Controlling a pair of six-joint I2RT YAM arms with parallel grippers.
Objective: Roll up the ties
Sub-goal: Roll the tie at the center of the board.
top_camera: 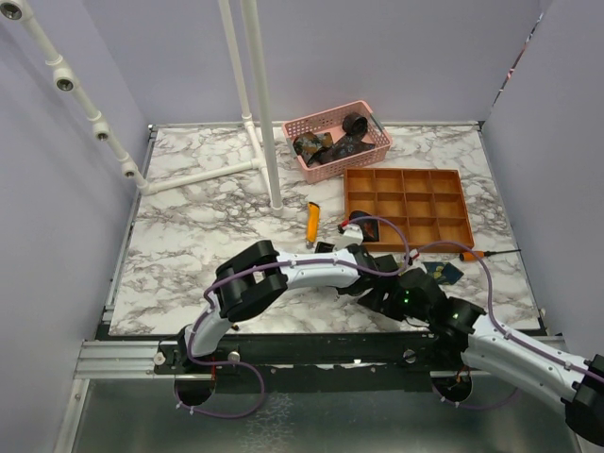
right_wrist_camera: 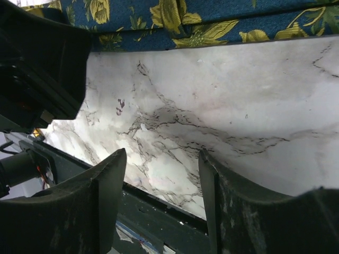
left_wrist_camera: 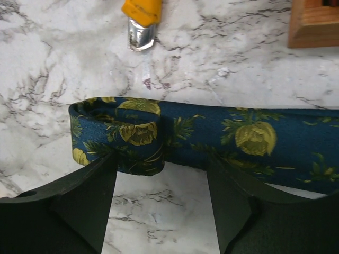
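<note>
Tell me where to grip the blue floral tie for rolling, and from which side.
Grip the coiled end of the tie, probably from above on its near edge, where the open left end effector sits. The coil is the only raised, bulky part; the rest lies flat on the marble table, offering little to pinch.

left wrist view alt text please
A navy tie with yellow-green flowers lies across the marble table, one end curled into a loose roll beyond the open left hand. A utility knife tip and wooden tray corner show at the top.
</note>
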